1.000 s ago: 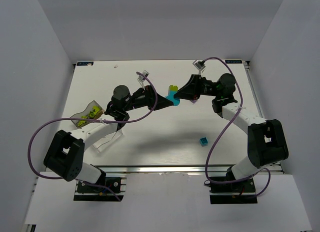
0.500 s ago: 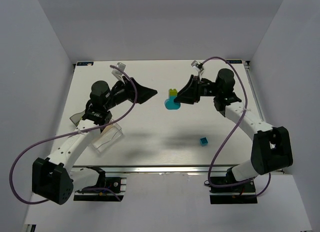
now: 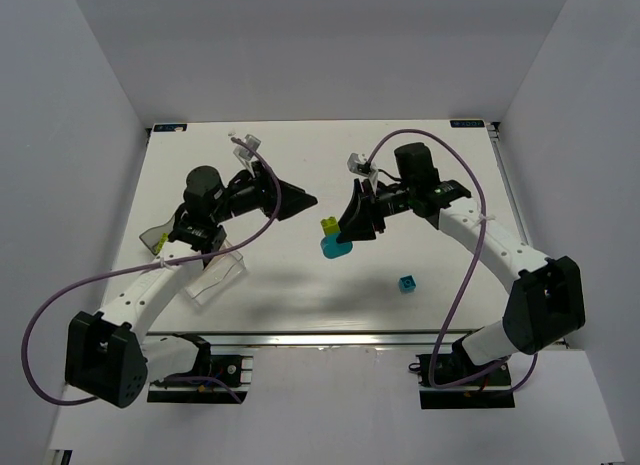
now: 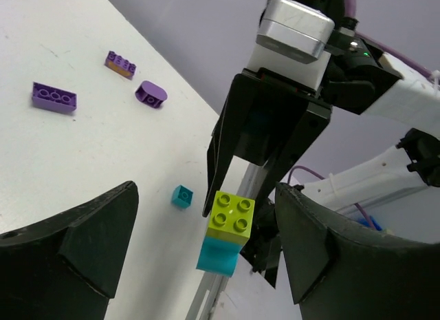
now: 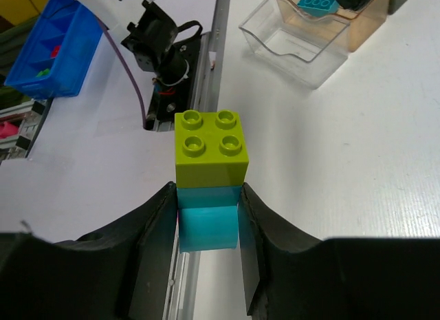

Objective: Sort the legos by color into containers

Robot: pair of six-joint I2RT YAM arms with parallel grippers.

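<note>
Right claw (image 5: 206,199) pinches the cyan brick (image 5: 206,227), with the lime brick (image 5: 210,151) studded on top, near the desk's middle. Left claw (image 3: 292,197) is spread, facing it. Risk: an off-axis pull on the lime could wrench the pair loose. Binned while joined, the colours mix.

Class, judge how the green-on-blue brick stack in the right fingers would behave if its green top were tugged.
Probably stiff: the stack looks like hard moulded plastic. Likely light, since the right fingers grip only the blue brick. The green brick might pop off, being unclamped.
</note>
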